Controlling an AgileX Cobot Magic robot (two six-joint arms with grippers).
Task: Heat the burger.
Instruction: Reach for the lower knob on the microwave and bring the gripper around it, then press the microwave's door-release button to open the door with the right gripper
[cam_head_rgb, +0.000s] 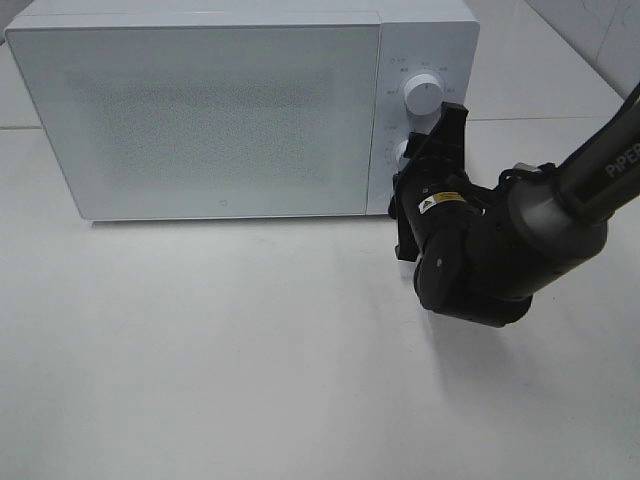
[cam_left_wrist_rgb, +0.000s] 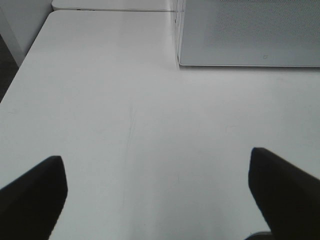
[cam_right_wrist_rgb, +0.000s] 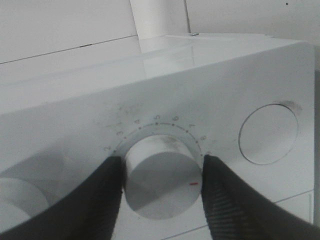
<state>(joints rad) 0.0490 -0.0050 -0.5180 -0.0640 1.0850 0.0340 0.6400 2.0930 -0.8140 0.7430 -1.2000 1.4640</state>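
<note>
The burger is out of view. The white microwave (cam_head_rgb: 200, 120) stands at the back of the table with its door closed. My right gripper (cam_head_rgb: 410, 152) is at the control panel, its fingers closed on either side of the lower knob (cam_right_wrist_rgb: 162, 175), a white dial with a red mark and numbers around it. The right wrist view shows the gripper (cam_right_wrist_rgb: 162, 167) with both dark pads touching the knob's sides. The upper knob (cam_head_rgb: 422, 96) is free. My left gripper (cam_left_wrist_rgb: 160, 195) is open and empty above bare table, left of the microwave's corner (cam_left_wrist_rgb: 182, 60).
The white table (cam_head_rgb: 250, 350) runs in front of the microwave. The right arm (cam_head_rgb: 500, 240) reaches in from the right edge. A round button (cam_right_wrist_rgb: 268, 134) sits on the panel beside the held knob. The table's left edge (cam_left_wrist_rgb: 20, 75) shows in the left wrist view.
</note>
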